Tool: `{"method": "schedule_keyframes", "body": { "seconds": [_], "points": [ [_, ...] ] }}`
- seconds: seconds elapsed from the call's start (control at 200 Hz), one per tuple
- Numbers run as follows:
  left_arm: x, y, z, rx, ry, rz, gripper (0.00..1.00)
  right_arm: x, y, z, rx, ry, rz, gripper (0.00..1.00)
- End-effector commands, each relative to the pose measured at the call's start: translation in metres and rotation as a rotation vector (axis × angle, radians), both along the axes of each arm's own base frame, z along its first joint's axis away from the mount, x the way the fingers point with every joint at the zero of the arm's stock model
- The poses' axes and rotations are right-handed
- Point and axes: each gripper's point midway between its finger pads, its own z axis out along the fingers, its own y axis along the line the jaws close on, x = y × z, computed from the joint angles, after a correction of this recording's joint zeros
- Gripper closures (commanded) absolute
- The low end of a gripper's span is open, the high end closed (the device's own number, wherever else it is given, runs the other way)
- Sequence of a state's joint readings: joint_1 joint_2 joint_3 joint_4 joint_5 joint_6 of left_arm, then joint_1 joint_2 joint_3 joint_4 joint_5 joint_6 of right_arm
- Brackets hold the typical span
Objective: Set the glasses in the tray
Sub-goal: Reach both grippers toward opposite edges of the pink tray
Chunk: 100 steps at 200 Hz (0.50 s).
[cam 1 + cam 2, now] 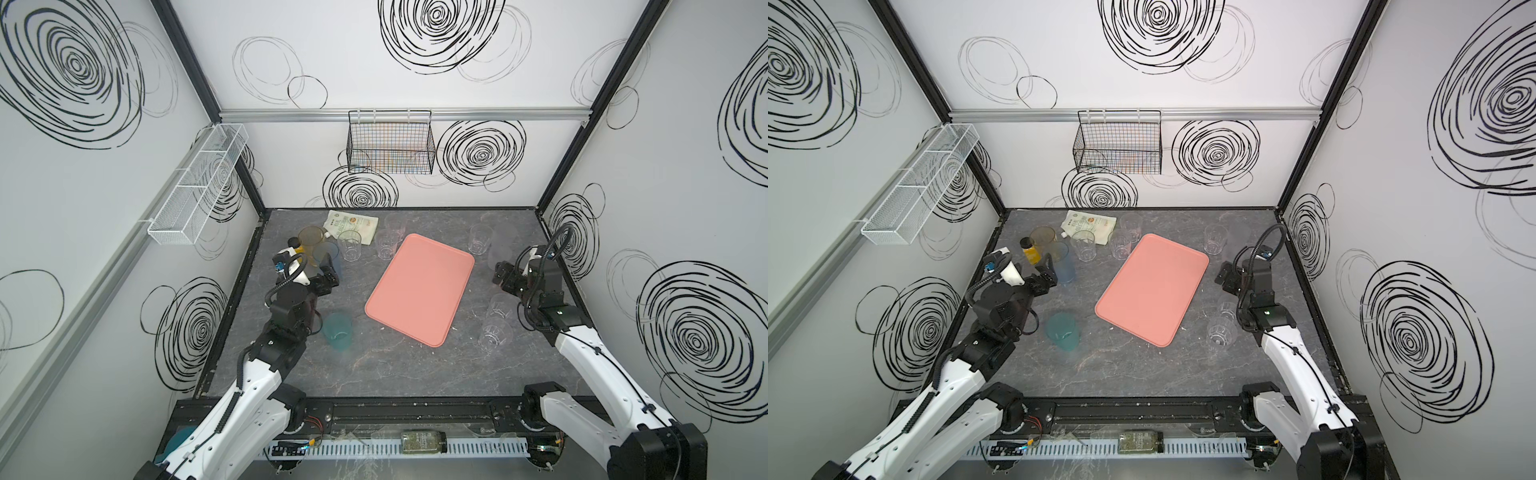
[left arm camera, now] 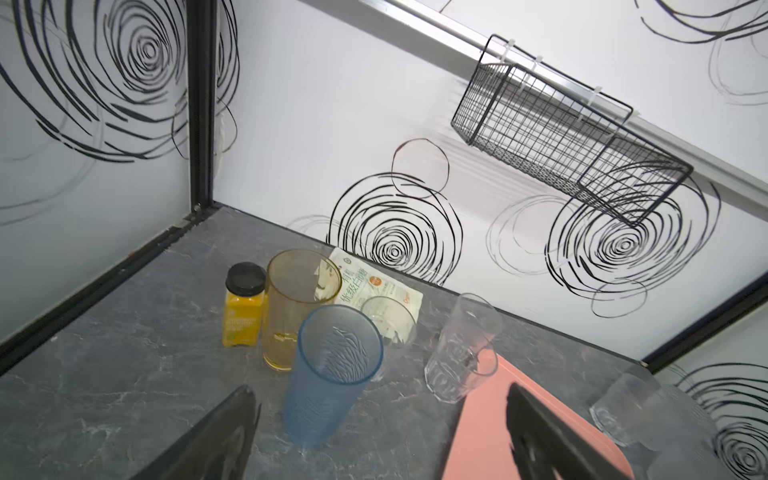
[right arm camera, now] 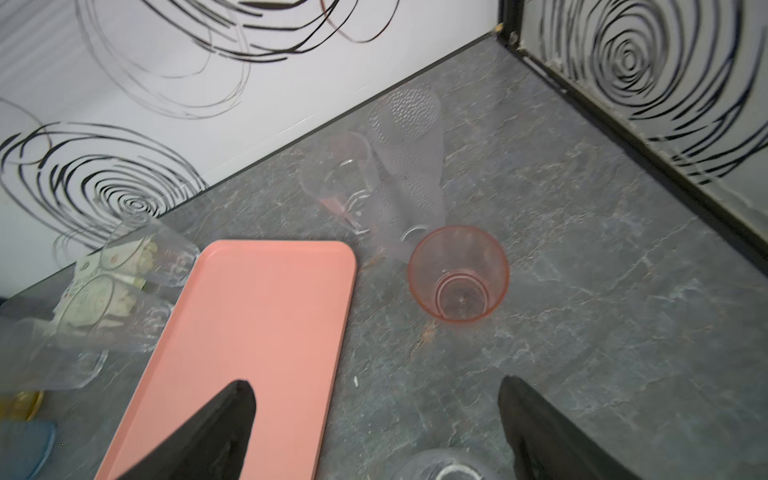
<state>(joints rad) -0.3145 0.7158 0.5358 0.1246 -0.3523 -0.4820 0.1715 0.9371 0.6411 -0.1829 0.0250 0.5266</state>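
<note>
pink tray [image 1: 419, 291] lies among glasses [image 1: 349, 245], all standing outside its rim.

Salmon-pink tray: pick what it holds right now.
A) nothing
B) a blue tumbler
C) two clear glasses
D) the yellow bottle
A: the salmon-pink tray shows a bare surface in both top views, and the teal tumbler, for one, stands off it on the tabletop.
</note>
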Motion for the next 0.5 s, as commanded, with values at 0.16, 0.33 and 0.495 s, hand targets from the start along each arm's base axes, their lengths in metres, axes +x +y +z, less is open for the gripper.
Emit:
{"method": "schedule_keyframes", "body": {
  "seconds": [0.16,0.33,0.495],
  "points": [
    [-0.016,-0.016,-0.005,-0.237,0.014,-0.175,0.04,-0.022,0.046,-0.007,-0.020,0.062,0.103,0.13],
    [-0.023,-0.051,-0.006,-0.143,0.085,-0.246,0.04,-0.031,0.100,-0.009,0.004,0.100,0.222,0.18],
    [-0.039,-0.091,0.000,0.043,0.129,-0.277,0.04,-0.061,0.169,-0.020,0.052,0.104,0.360,0.18]
  ]
}}
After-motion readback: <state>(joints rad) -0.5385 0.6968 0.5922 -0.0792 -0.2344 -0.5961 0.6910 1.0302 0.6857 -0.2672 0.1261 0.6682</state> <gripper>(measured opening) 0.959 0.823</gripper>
